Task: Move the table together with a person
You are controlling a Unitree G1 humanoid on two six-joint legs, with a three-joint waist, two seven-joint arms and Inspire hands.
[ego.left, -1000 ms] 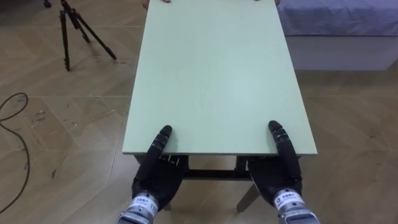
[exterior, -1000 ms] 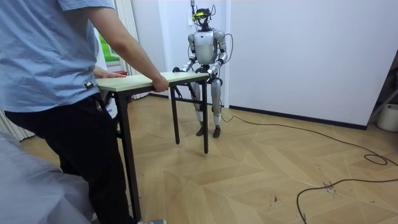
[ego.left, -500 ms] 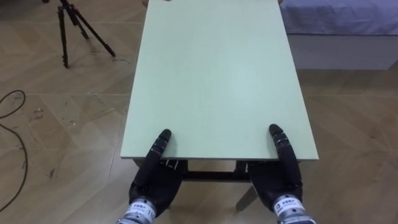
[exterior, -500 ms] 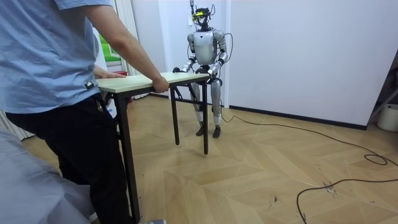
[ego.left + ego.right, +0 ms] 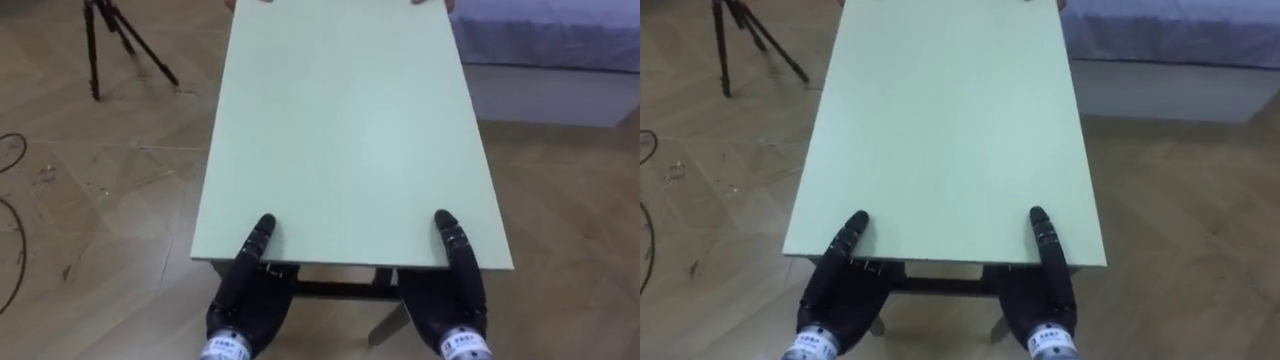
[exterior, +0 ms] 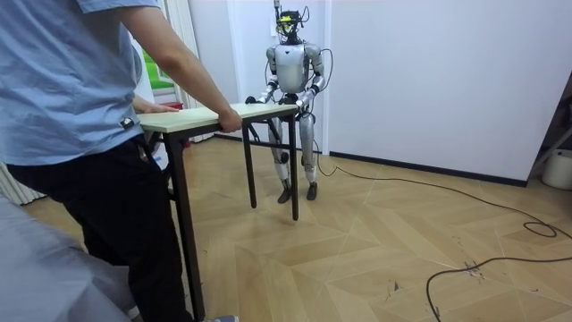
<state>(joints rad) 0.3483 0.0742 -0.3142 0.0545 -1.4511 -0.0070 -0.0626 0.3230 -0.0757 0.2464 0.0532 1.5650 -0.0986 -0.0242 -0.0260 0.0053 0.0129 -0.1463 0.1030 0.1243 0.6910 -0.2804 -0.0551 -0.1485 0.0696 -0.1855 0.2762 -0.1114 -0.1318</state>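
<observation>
A pale green table (image 5: 350,120) stretches away from me, its near short edge just in front of my body. My left hand (image 5: 245,290) grips that edge near the left corner, thumb on top and palm below. At the right corner my right hand (image 5: 452,300) holds it the same way. Both hands' fingers are hidden beneath the top. In the room view a person (image 6: 80,107) in a blue shirt holds the opposite end of the table (image 6: 192,118) with both hands, one hand (image 6: 231,119) curled over the edge. I stand at the far end, close to the white wall.
A black tripod (image 5: 100,40) stands on the wood floor at my far left. A bed with a bluish cover (image 5: 550,40) lies at my far right. A dark cable (image 6: 465,268) runs across the floor at the room view's right.
The table and I have shifted a little toward the room view's left, with one of my feet stepping. The floor and tripod slid in the eye view. Both grips are unchanged.
</observation>
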